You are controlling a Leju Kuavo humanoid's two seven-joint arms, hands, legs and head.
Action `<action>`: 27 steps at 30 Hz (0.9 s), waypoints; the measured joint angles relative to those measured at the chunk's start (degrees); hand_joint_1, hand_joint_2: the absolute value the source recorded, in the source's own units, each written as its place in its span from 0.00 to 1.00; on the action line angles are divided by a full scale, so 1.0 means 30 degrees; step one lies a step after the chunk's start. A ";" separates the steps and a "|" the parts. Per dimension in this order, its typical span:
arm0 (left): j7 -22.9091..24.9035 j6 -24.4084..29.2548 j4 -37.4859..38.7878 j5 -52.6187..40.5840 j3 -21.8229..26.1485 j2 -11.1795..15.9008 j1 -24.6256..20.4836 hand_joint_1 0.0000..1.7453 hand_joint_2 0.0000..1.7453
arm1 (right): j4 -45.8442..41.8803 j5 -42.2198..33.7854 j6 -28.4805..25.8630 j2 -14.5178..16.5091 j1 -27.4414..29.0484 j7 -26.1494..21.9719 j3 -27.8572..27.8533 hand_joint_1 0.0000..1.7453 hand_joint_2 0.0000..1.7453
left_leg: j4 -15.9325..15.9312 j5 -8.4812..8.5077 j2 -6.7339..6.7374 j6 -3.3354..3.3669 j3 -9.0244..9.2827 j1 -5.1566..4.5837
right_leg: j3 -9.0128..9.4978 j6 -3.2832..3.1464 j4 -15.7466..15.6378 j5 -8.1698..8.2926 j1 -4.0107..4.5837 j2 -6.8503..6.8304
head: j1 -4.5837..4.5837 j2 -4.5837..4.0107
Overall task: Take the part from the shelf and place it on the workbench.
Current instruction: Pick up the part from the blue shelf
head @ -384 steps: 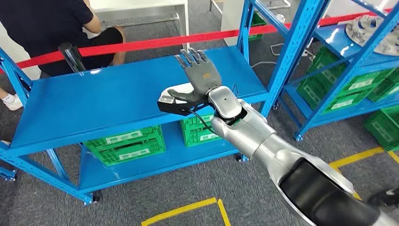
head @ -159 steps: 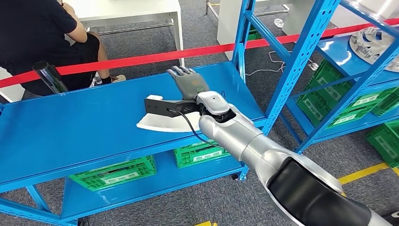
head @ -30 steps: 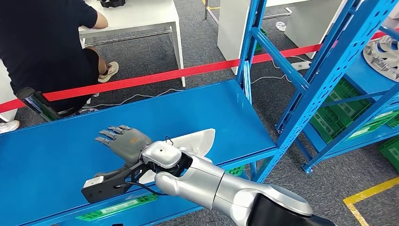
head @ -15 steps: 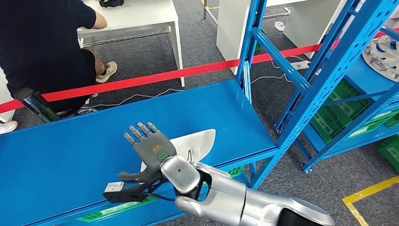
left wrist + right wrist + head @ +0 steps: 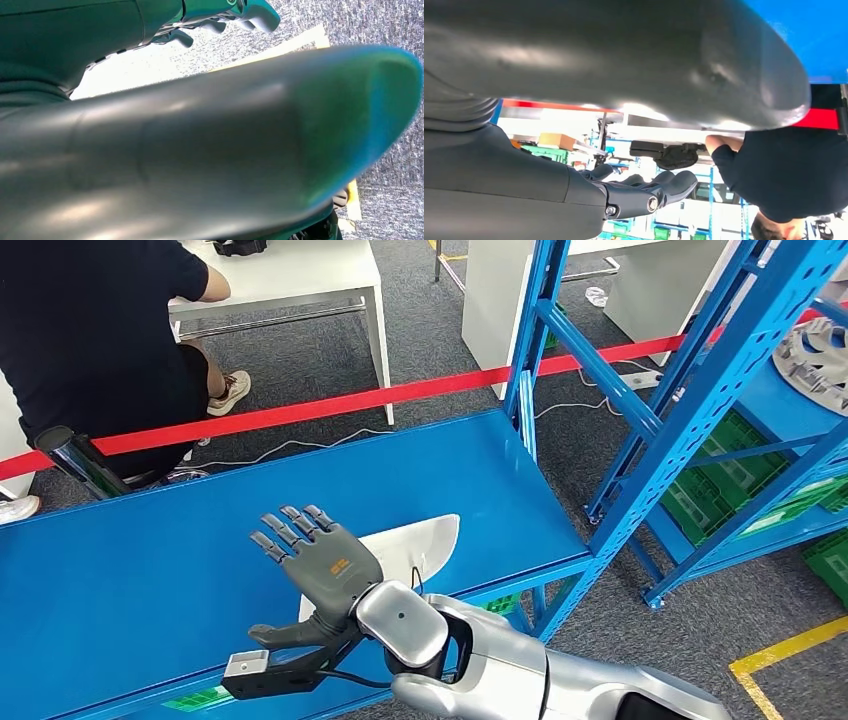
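Note:
The part (image 5: 423,540), a flat white curved piece, lies on the blue workbench (image 5: 140,570) near its front right edge. My right hand (image 5: 320,565) hovers just in front of the part and to its left, fingers spread and pointing away from me, holding nothing. Its wrist hides the part's near end. In the right wrist view the thick thumb (image 5: 624,60) and the dark fingers (image 5: 644,196) stand well apart with nothing between them. In the left wrist view my left hand (image 5: 210,150) hangs over the carpet, its fingers (image 5: 225,17) apart from the thumb and holding nothing.
A red barrier tape (image 5: 400,395) runs behind the bench, with a seated person in black (image 5: 90,330) and a white table (image 5: 290,270) beyond it. Blue rack uprights (image 5: 640,440) stand right of the bench, with a metal disc (image 5: 815,345) and green crates (image 5: 745,455) on its shelves.
The right hand, which was already fingers-up beside the part a moment ago, has barely moved. The part has stayed put on the bench.

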 joint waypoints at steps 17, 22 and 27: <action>-0.0051 0.0000 0.0000 -0.0062 0.0155 0.0000 0.0009 0.00 0.00 | -0.0581 -0.1158 0.1342 -0.0198 0.0008 -0.0222 0.0000 0.00 1.00 | 0.0000 -0.0001 0.0000 0.0001 0.0001 0.0000 | 0.0002 0.0001 -0.0002 0.0000 0.0000 0.0000 | 0.0000 0.0000; -0.0029 0.0000 -0.0002 -0.0128 0.0155 -0.0007 0.0007 0.00 0.00 | -0.0603 -0.1372 0.1586 -0.0215 0.0014 -0.0051 0.0000 0.00 1.00 | 0.0000 -0.0001 0.0000 0.0001 0.0002 0.0000 | 0.0002 0.0001 -0.0001 0.0000 0.0000 0.0000 | 0.0000 0.0000; -0.0018 0.0000 -0.0007 -0.0131 0.0155 -0.0007 0.0006 0.00 0.00 | -0.0654 -0.1377 0.1674 -0.0246 0.0015 0.0031 0.0000 0.00 1.00 | 0.0000 -0.0001 0.0000 0.0001 0.0001 0.0000 | 0.0002 0.0001 -0.0002 0.0000 0.0000 0.0000 | 0.0000 0.0000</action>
